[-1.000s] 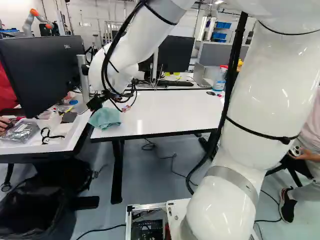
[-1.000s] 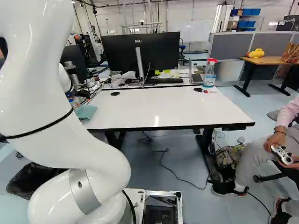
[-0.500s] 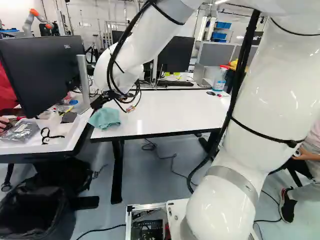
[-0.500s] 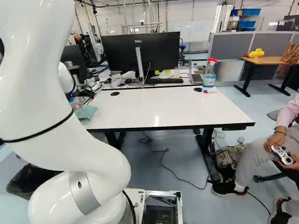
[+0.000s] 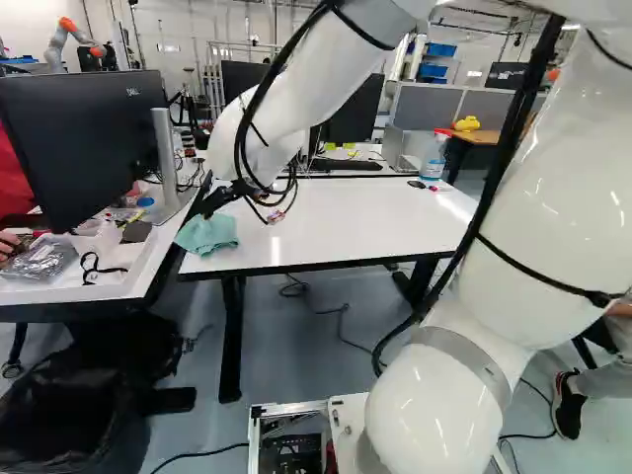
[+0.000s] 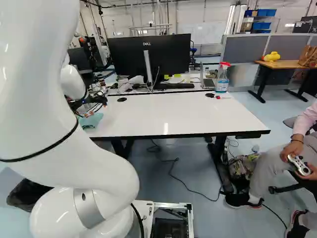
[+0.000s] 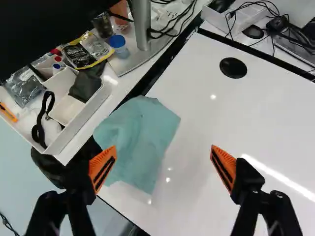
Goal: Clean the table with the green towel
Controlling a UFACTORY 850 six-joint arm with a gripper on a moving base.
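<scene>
Green towel (image 7: 142,137): pale teal, soft and rumpled; bunches into folds on the side toward the neighbouring desk (image 7: 118,93), lies flatter toward the white table (image 7: 206,128), with one squarish corner; covers a stretch of table edge, ahead of the hand, mostly by the finger nearer the desk.
Gripper (image 5: 212,200): spreads its two fingers wide apart; shows towel and tabletop in the gap between.
Orange pads (image 7: 103,167): face each other at a slant; one overlaps the towel's edge in the wrist view, the other appears against white tabletop.
Contact: none; the nearer pad hovers over the cloth.
White tray (image 7: 81,120): rests on the desk, beyond the towel-side finger; holds a black strap (image 7: 41,125) and a dark pouch (image 7: 87,84).
Black grommet (image 7: 233,68): sits in the tabletop, well ahead of the other finger.
Blue-lidded cup (image 7: 118,42): stands near the monitor stand (image 7: 142,29), farther ahead than the towel.
Spray bottle (image 6: 222,79): stands upright, well apart from the hand.
</scene>
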